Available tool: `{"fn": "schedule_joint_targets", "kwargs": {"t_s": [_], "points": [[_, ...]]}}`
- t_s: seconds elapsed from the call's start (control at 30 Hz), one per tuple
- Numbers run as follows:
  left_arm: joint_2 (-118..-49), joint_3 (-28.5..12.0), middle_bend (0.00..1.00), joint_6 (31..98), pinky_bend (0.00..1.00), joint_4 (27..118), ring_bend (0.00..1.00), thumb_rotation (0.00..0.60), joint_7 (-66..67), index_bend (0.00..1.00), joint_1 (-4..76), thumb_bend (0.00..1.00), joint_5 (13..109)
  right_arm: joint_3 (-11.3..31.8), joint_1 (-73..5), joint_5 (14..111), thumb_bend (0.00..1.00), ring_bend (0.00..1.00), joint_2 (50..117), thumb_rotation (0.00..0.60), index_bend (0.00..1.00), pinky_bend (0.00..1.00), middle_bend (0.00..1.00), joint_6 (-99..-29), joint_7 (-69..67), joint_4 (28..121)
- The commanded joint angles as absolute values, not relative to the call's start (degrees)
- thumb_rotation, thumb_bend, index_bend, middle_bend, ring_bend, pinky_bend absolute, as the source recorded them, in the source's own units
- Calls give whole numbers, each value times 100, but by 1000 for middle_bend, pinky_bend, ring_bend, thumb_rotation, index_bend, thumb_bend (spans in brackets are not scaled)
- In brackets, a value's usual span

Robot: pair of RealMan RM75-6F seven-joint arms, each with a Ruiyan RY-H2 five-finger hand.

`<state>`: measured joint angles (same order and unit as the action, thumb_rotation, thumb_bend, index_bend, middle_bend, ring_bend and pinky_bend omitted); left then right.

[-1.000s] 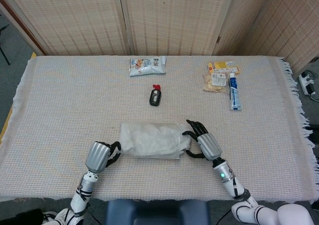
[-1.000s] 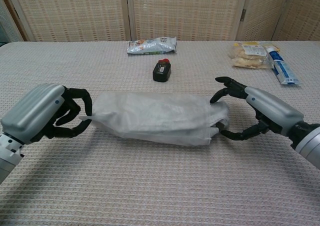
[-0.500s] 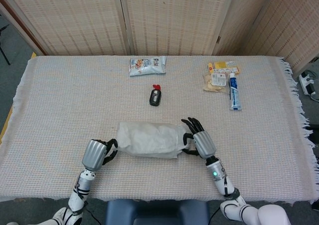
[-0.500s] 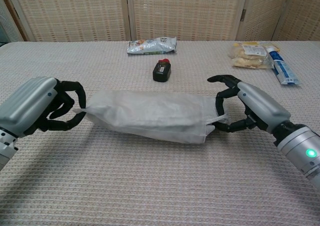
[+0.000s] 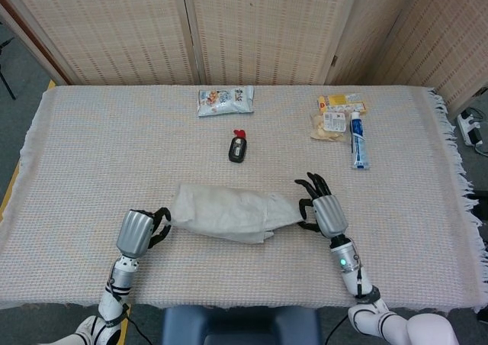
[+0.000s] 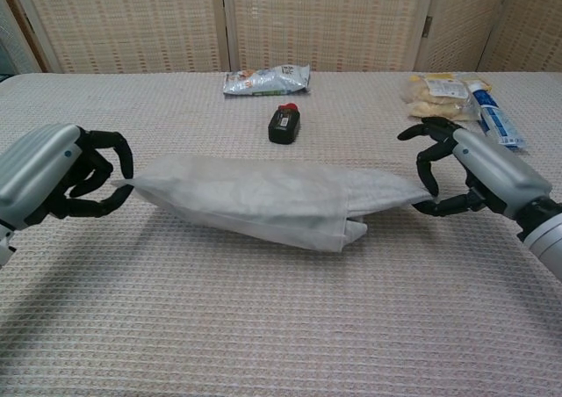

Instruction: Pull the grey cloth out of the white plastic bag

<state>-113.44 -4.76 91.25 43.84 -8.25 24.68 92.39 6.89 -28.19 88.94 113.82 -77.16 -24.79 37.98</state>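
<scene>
Left hand [image 6: 53, 182] pinches white plastic bag [image 6: 255, 199] corner as anchor; right hand [image 6: 474, 177] pinches grey cloth at opposite end, drawing it out; grey cloth partly out.

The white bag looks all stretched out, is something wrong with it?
Nothing's broken. The white bag looks long because the left hand pinches one end and the right hand pulls grey cloth out of the other. Some grey cloth shows already.

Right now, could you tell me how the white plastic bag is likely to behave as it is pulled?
The white plastic bag is probably floppy: held by left hand while right hand pulls the cloth out, it tapers and creases. It seems light. The thin film may slip from the fingers.
</scene>
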Motion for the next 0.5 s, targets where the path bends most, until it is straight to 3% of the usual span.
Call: {"fn": "schedule_joint_targets", "kwargs": {"t_s": [0.03, 0.5], "points": [[-11352, -473, 1000, 9121, 1000, 4389, 1000, 600, -814, 727, 2476, 634, 9242, 713, -2824, 8840, 281, 0, 11306, 600, 790, 0, 183, -7669, -2451, 3926], [-11360, -486, 1000, 9113, 1000, 4356, 1000, 600, -838, 731, 2521, 639, 9230, 669, -2908, 8752, 323, 0, 11440, 600, 795, 0, 183, -7427, -2502, 4046]]}}
